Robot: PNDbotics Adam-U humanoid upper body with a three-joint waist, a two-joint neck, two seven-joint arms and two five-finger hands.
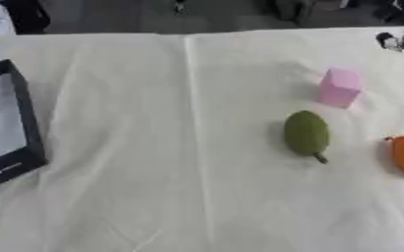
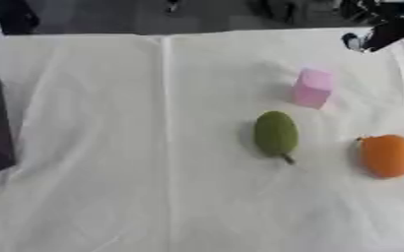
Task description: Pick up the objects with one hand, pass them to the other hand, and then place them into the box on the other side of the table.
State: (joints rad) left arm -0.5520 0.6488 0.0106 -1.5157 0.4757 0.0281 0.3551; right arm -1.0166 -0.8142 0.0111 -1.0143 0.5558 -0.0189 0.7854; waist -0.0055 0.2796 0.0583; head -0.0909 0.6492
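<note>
- Green fruit (image 2: pixel 276 133): oval, short stem pointing toward the near edge, lying on the white cloth (image 1: pixel 153 187) right of centre. Nothing touching it.
- Pink block (image 2: pixel 312 88): just beyond the green fruit, slightly to its right, standing on the cloth, apart from the fruit.
- Orange fruit (image 2: pixel 387 155): right of the green fruit, near the right edge, resting on the cloth, apart from both others.
- Box (image 1: pixel 5 123): dark rim, pale inside, at the left edge of the table, well apart from all three objects. Cut off by the frame.
- Right hand (image 2: pixel 367 39): black-and-silver part shows at the far right corner, above the cloth, holding nothing visible; can't tell finger state.
- Left hand: not visible in either view.
- Cloth has a long crease running near-to-far down the middle.
</note>
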